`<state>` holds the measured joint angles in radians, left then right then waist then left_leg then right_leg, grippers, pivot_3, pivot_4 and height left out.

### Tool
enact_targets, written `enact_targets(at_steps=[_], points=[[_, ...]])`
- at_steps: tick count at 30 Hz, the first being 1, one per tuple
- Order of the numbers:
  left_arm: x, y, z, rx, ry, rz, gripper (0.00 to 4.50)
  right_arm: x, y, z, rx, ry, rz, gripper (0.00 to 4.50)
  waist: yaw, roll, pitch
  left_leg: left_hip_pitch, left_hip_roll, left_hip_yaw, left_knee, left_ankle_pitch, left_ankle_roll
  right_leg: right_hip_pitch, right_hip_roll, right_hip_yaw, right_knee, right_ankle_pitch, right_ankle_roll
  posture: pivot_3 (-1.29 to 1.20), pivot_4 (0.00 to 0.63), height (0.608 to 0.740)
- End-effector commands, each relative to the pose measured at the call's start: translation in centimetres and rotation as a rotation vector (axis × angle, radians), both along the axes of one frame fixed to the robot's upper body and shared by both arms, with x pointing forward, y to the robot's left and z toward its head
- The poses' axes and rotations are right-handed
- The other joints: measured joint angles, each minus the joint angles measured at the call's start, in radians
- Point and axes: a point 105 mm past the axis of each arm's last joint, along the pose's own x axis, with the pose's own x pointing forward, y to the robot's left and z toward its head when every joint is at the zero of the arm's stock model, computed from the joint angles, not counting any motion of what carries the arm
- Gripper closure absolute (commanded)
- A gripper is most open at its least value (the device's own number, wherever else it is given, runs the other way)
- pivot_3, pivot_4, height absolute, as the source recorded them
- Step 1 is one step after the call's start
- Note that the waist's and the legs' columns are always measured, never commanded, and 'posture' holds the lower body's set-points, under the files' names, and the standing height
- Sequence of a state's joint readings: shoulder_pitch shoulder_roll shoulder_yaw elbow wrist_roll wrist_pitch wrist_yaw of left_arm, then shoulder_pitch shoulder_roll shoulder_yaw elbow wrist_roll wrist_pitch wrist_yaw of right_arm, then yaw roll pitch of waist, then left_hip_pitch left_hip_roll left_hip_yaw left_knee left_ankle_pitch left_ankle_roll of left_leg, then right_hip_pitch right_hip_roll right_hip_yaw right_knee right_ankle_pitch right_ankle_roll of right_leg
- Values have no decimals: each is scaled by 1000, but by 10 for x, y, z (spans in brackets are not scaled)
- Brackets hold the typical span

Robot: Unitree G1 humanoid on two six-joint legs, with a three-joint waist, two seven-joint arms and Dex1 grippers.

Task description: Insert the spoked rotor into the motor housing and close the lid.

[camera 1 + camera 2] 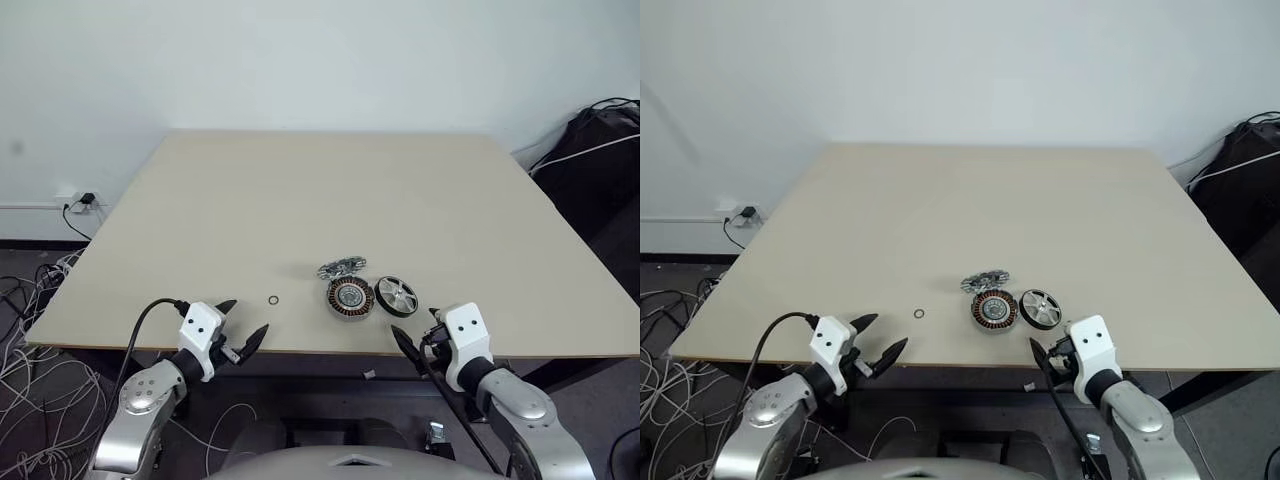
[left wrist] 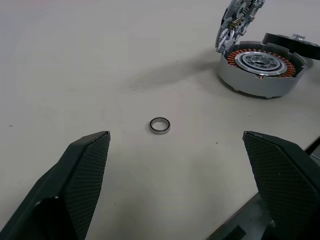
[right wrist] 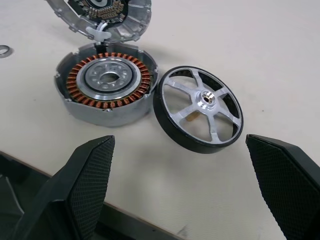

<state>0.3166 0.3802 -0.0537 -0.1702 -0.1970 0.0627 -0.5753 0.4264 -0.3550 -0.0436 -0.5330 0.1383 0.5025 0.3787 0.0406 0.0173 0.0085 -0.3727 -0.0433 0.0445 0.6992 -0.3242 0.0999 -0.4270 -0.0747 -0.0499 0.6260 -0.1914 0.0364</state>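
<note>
Left hand (image 1: 243, 332), black textured fingers spread wide and empty, is held at the near edge of the smooth beige desk (image 1: 300, 190), with a tiny metal ring (image 2: 160, 125) lying ahead of it. Further right, the round motor housing (image 3: 106, 87), copper windings around a grey centre, is flanked by the shiny cut-out lid (image 3: 102, 17) propped behind and the black-rimmed spoked rotor (image 3: 198, 109) leaning against its side. Right hand (image 1: 418, 337) is likewise spread open, empty, near the rotor.

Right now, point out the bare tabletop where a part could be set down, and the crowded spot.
Bare: the whole far half of the table, and the near-left stretch around the tiny ring. Crowded: near edge right of centre, where the lid, motor housing and spoked rotor cluster, just ahead of the open right claw.
</note>
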Motion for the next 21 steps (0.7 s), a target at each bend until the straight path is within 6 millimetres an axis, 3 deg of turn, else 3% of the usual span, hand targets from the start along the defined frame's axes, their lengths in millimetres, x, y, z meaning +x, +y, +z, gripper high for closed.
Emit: enact_targets(at_steps=[1, 14, 21], points=[[8, -4, 8, 13, -43, 23, 14, 7, 3, 13, -14, -74, -2, 0, 1, 0, 0, 0, 0, 0, 0, 0, 0, 0, 0, 0, 0, 0, 0, 0, 0, 740], [14, -10, 13, 22, -50, 27, 14, 10, 6, 12, -21, -80, 19, 0, 0, 0, 0, 0, 0, 0, 0, 0, 0, 0, 0, 0, 0, 0, 0, 0, 0, 740], [31, -9, 6, 72, -23, 79, 14, 12, 8, 13, -18, -90, 21, 0, 3, 0, 0, 0, 0, 0, 0, 0, 0, 0, 0, 0, 0, 0, 0, 0, 0, 740]])
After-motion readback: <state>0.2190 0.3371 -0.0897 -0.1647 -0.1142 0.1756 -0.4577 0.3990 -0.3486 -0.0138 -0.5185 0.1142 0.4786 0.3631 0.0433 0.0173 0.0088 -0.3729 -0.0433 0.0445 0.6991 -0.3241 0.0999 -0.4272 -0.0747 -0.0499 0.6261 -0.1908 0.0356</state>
